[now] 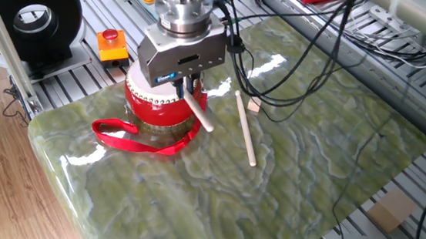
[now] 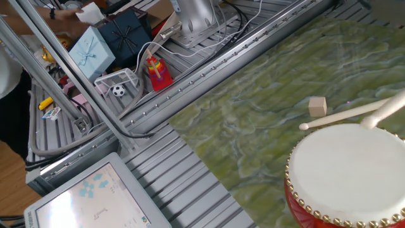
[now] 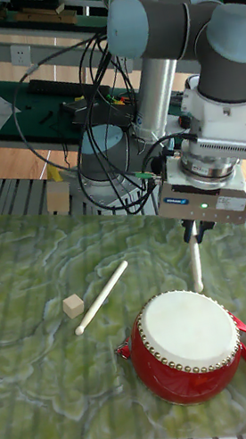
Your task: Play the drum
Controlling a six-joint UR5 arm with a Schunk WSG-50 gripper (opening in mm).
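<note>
The drum (image 1: 160, 109) is red with a white skin head (image 2: 348, 168) and stands on the green table's left part, also seen in the tall view (image 3: 188, 344). Its red ribbon (image 1: 135, 139) lies in front. My gripper (image 1: 187, 86) (image 3: 194, 232) hangs over the drum's far edge, shut on a pale drumstick (image 3: 195, 261). The held drumstick (image 2: 385, 111) points down, its tip at the drum's rim; contact cannot be told. A second drumstick (image 1: 245, 128) (image 2: 345, 116) lies loose on the table beside a small wooden cube (image 1: 254, 104) (image 2: 317, 106).
A black round fan-like device (image 1: 29, 12) and an orange box with a red button (image 1: 111, 43) sit left of the table. Cables (image 1: 321, 36) hang across the back. Gift boxes (image 2: 95, 44) and a screen (image 2: 88, 196) lie off the table edge.
</note>
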